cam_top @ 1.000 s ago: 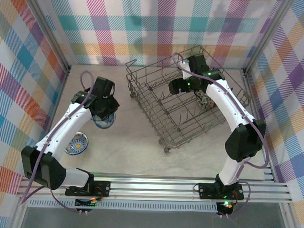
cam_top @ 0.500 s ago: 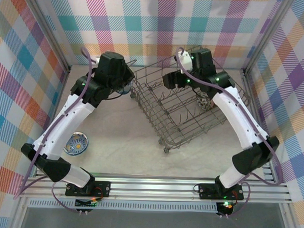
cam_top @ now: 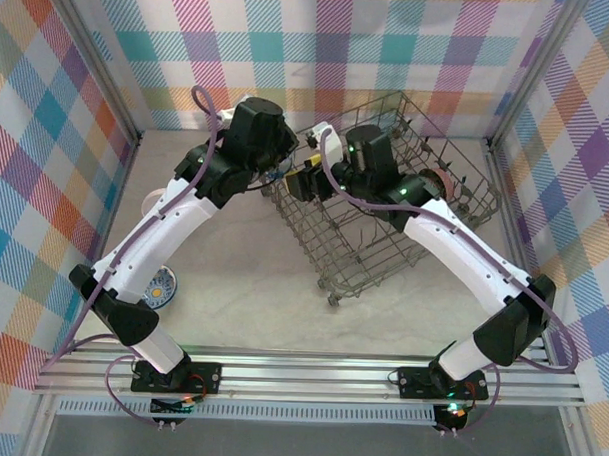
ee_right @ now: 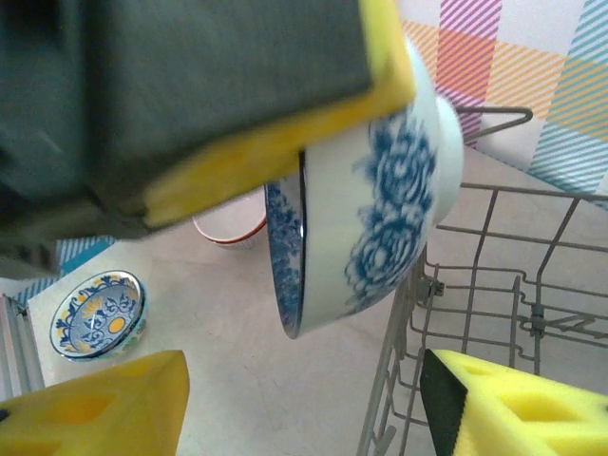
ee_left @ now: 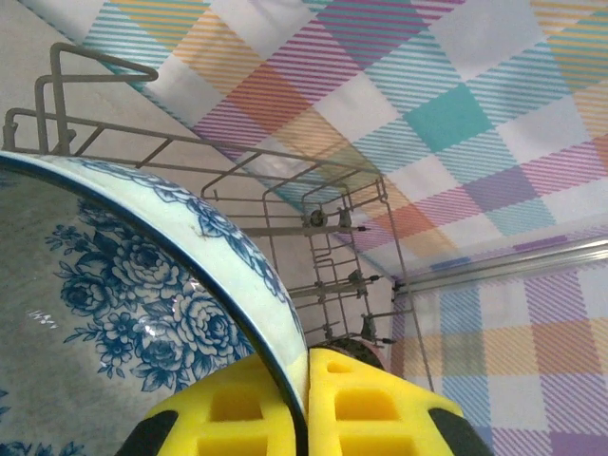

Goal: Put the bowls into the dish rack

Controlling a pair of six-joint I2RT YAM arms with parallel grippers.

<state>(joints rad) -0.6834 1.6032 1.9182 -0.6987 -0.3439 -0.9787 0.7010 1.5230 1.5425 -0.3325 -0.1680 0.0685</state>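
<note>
Near the table's far edge, the left gripper [ee_left: 306,404] pinches the rim of a blue-flowered bowl [ee_left: 142,285]. The bowl is held up on edge at the rack's left side, mouth facing away from it. The right gripper [ee_right: 304,408] hangs spread beneath, over the rack's edge.

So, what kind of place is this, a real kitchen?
Probably a robot test cell, not a kitchen: checked walls enclose a table, the left arm and right arm are bolted to an aluminium rail, and a wire dish rack stands on the table.
</note>
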